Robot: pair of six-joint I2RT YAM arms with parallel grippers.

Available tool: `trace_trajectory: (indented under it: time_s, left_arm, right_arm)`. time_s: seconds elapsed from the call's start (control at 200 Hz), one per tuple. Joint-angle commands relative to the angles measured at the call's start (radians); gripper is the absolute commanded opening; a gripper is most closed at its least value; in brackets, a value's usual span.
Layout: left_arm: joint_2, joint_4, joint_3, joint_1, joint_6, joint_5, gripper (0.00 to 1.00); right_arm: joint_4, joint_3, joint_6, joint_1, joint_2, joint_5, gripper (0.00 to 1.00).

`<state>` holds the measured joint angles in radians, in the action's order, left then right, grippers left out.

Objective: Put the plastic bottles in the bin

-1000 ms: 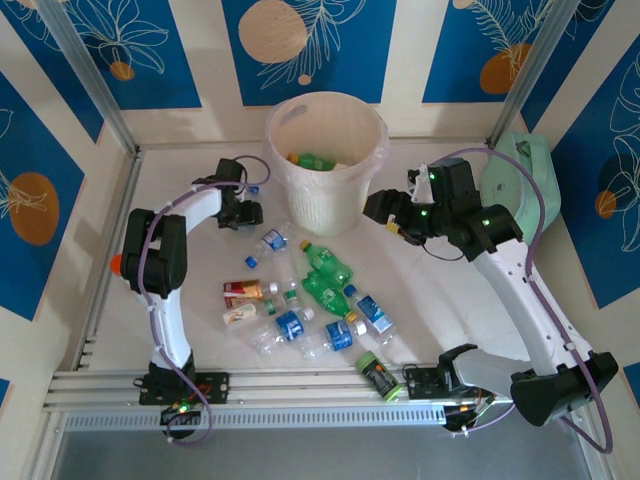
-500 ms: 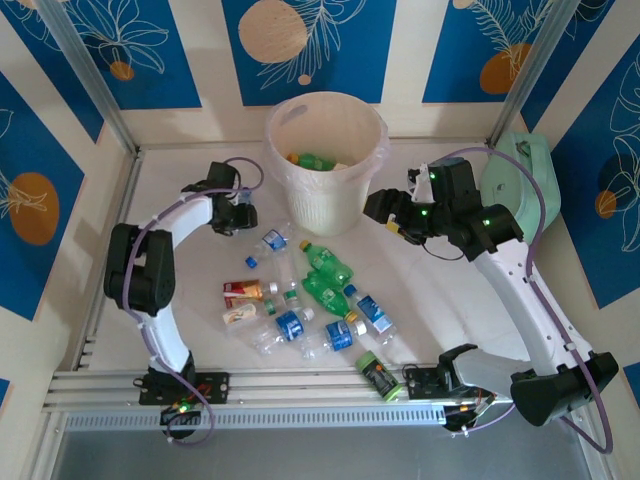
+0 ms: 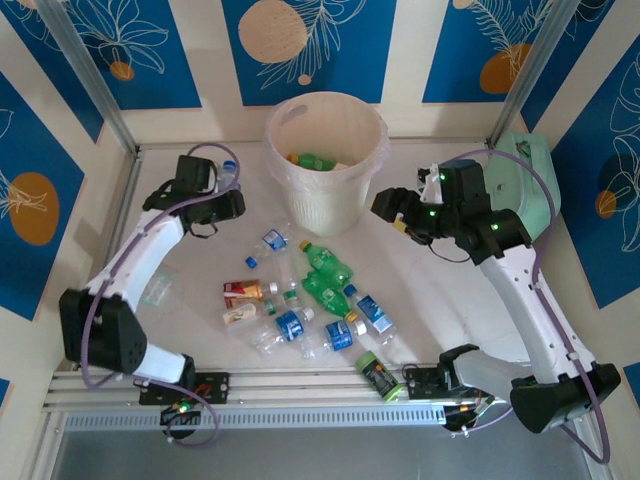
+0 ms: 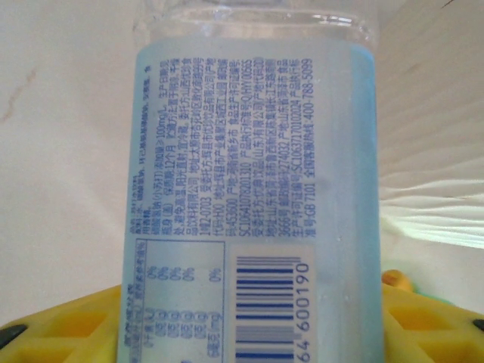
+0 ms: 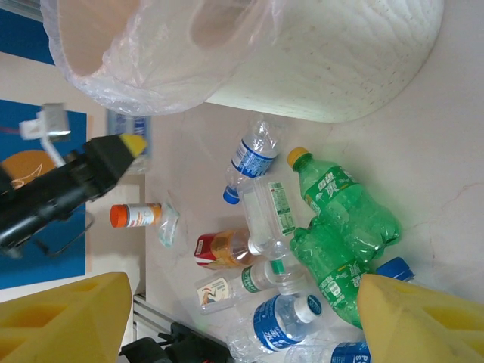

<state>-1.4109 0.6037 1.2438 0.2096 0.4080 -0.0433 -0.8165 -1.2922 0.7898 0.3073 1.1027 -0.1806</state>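
Observation:
My left gripper [image 3: 226,188] is shut on a clear plastic bottle [image 4: 253,166] with a pale blue label. It holds the bottle off the table, left of the bin [image 3: 325,150], and the bottle's blue cap [image 3: 230,167] points up. The yellow fingers [image 4: 68,325] press both sides of the label. The bin is a whitish bucket with a clear bag, and some bottles lie inside it. More plastic bottles [image 3: 300,290] lie in a heap in front of it: green ones [image 5: 344,204], blue-labelled ones [image 5: 283,325] and a red-labelled one [image 5: 223,248]. My right gripper [image 3: 392,208] hangs open and empty to the right of the bin.
A mint-green case [image 3: 522,180] stands at the far right behind the right arm. A dark cylinder with a green cap [image 3: 376,376] lies near the front rail. A small orange-capped container [image 5: 136,215] and a scrap of clear wrapper [image 3: 155,290] lie at the left.
The left jaws have closed on the bottle, and the arm has lifted it up and to the left. The right arm has barely shifted.

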Motion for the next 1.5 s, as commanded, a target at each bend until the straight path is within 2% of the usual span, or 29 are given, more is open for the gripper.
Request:
trace_trajectory:
  time_s: [0.0, 0.2, 0.365, 0.58, 0.81, 1.035, 1.316, 1.496]
  left_arm:
    - [0.100, 0.069, 0.075, -0.008, 0.035, -0.001, 0.58]
    - [0.172, 0.140, 0.248, 0.036, 0.058, -0.016, 0.57]
    - [0.144, 0.148, 0.387, 0.112, 0.072, -0.009, 0.57]
    - [-0.032, 0.144, 0.640, 0.247, 0.057, -0.020, 0.56]
    - [-0.279, 0.158, 0.905, 0.344, 0.039, -0.053, 0.56]
    - [-0.476, 0.225, 1.082, 0.352, 0.037, -0.052, 0.56]
    - [-0.593, 0.235, 1.110, 0.347, 0.013, -0.011, 0.57]
    - [-0.641, 0.247, 1.123, 0.341, 0.011, -0.003, 0.62]
  right_arm:
    - [0.014, 0.014, -0.001, -0.021, -0.017, -0.037, 0.79]
    - [0.012, -0.007, -0.011, -0.055, -0.005, -0.059, 0.79]
    - [0.020, -0.010, -0.005, -0.062, 0.000, -0.068, 0.79]
    - [0.015, 0.001, -0.001, -0.064, -0.006, -0.063, 0.79]
    - [-0.006, 0.008, -0.004, -0.074, -0.031, -0.054, 0.79]
    - [-0.030, 0.028, -0.015, -0.093, -0.057, -0.057, 0.79]
    - [-0.030, 0.056, -0.015, -0.123, -0.075, -0.077, 0.79]
    - [-0.036, 0.057, -0.021, -0.130, -0.081, -0.076, 0.79]
